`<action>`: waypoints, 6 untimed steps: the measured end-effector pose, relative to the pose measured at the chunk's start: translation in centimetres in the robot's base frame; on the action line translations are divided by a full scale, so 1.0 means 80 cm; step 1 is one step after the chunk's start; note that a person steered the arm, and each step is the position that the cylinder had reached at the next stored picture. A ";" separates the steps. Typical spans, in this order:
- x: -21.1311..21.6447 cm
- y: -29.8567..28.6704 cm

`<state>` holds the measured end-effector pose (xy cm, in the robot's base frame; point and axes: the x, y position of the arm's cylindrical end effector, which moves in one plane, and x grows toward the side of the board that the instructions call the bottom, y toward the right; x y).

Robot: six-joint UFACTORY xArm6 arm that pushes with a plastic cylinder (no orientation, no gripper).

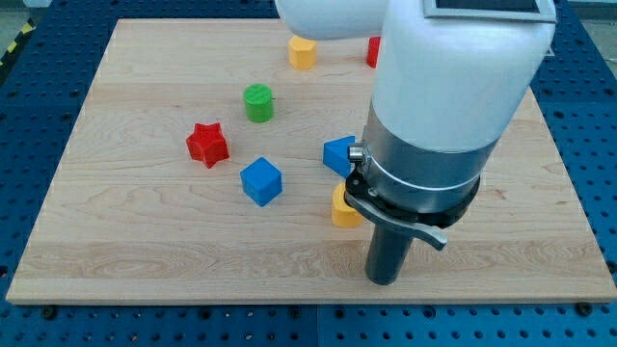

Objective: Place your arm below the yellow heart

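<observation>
Down at the view's bottom, right of centre, my tip point(384, 280) rests on the wooden board point(145, 260), just below and slightly to the right of a yellow block point(343, 209). That yellow block sits close against the arm's metal collar point(415, 183), which hides its right side, so its shape is hard to make out; it may be the heart, though I cannot tell for sure. I carry no claw at all, only the dark rod point(388, 249), so nothing here can be apart, together or clamped.

Placing the rest from that near yellow block: a blue block point(338, 154) sits just above it, partly tucked behind the collar. A blue cube point(261, 180) lies to its left, a little higher. A red star point(207, 144) is farther left again and higher. A green cylinder point(258, 102) stands up and to the left, well apart. A second yellow block point(303, 52) lies far above, near the board's top edge, and a red block point(372, 52) shows beside it, mostly hidden by the white arm body point(453, 77). No container is on the board; every block lies loose on the wood.
</observation>
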<state>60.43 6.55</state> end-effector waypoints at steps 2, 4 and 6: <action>-0.034 -0.011; -0.043 -0.039; -0.045 -0.039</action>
